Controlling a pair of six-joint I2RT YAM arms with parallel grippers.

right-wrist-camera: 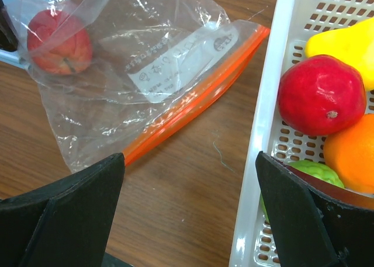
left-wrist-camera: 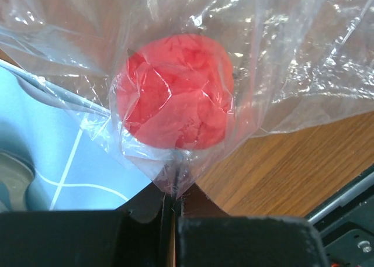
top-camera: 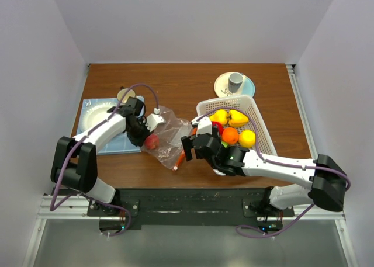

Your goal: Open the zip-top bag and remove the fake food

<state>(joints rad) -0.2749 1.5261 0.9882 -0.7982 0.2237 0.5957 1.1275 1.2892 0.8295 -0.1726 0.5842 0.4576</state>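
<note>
**Top view.** The zip-top bag [top-camera: 170, 132] rests on the counter [top-camera: 175, 83] between the two arms. One red fruit [top-camera: 151, 142] sits inside it at its left end. The left jaws are closed on the bag's left edge. The right jaws stand wide, just beside the bag's right edge. The white basket [top-camera: 201, 106] to the right holds the other fake food [top-camera: 236, 129]. A grey cup [top-camera: 235, 80] stands on a plate [top-camera: 221, 90] behind the basket.

**Left wrist view.** The left jaws are pinched together on a fold of the bag [left-wrist-camera: 292, 56], directly below the red fruit [left-wrist-camera: 172, 100]. A blue mat [left-wrist-camera: 47, 162] lies at the left.

**Right wrist view.** The right jaws are wide and hold nothing. They sit over bare counter [right-wrist-camera: 193, 179], between the orange zip strip [right-wrist-camera: 198, 103] and the basket rim [right-wrist-camera: 263, 132]. Red [right-wrist-camera: 321, 94], yellow [right-wrist-camera: 345, 42], orange [right-wrist-camera: 353, 153] and green [right-wrist-camera: 304, 172] pieces lie in the basket.
</note>
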